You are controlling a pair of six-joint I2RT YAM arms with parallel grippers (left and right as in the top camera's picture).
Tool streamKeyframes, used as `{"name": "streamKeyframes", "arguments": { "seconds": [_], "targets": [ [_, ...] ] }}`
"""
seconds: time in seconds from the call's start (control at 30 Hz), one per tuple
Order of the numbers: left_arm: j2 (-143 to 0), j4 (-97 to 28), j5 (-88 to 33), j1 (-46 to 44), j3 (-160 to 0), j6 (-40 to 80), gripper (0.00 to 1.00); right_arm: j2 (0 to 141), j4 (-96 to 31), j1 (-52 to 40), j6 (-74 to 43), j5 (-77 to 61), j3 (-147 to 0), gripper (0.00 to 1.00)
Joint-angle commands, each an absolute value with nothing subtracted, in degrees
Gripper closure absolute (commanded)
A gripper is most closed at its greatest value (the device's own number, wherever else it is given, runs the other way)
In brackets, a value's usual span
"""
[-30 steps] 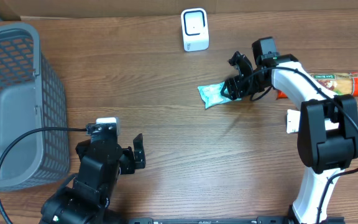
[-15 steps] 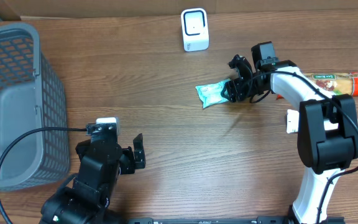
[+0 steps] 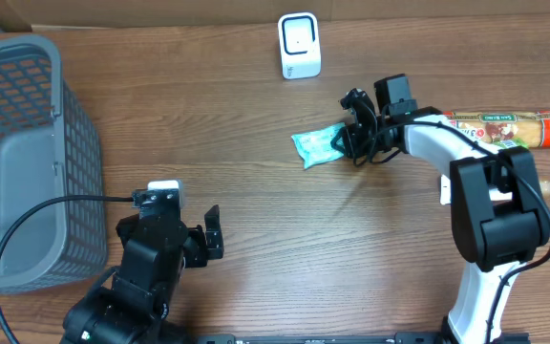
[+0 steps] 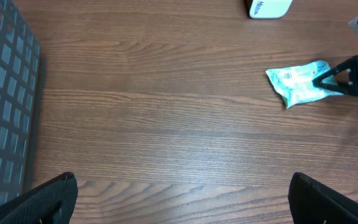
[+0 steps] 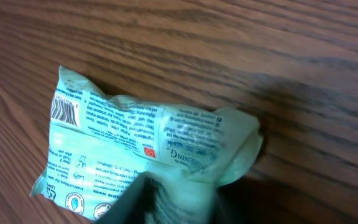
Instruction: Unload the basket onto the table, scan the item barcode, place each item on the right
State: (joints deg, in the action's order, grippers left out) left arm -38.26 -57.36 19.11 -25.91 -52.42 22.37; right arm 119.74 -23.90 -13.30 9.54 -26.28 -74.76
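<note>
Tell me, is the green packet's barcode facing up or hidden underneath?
Facing up: the right wrist view shows the barcode printed on the green packet, near one corner of its top side.

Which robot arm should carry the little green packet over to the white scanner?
Right, probably. The right fingers pinch the end of the teal packet, not far from the white scanner. The left fingers hang open and empty, far off near the basket.

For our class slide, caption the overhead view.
Right gripper pinches a crinkled teal plastic packet on the brown wooden table, near the small white scanner.
</note>
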Motion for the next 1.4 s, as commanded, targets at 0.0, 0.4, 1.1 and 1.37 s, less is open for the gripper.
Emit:
{"name": "streamKeyframes", "arguments": {
  "seconds": [0.0,0.4,1.1,1.37],
  "targets": [
    [-38.2,-57.1,19.9,-26.3,-52.1,23.2,0.00,124.6,-24.3,-14.6,4.2,-21.7,-72.0,0.92],
    [-38.2,-57.1,19.9,-26.3,-52.1,23.2,0.00,121.7,-38.3,-10.6,4.8,-34.2,-80.0,0.96],
    [-38.2,-57.1,19.9,-26.3,-52.1,23.2,0.00,91.6,-40.4,-9.1,1.2,-32.3,-84.8,0.96],
    [-38.2,-57.1,19.9,-26.3,-52.1,23.2,0.00,84.6,-40.4,-12.6,0.9,-29.4,-84.8,0.96]
  ]
}}
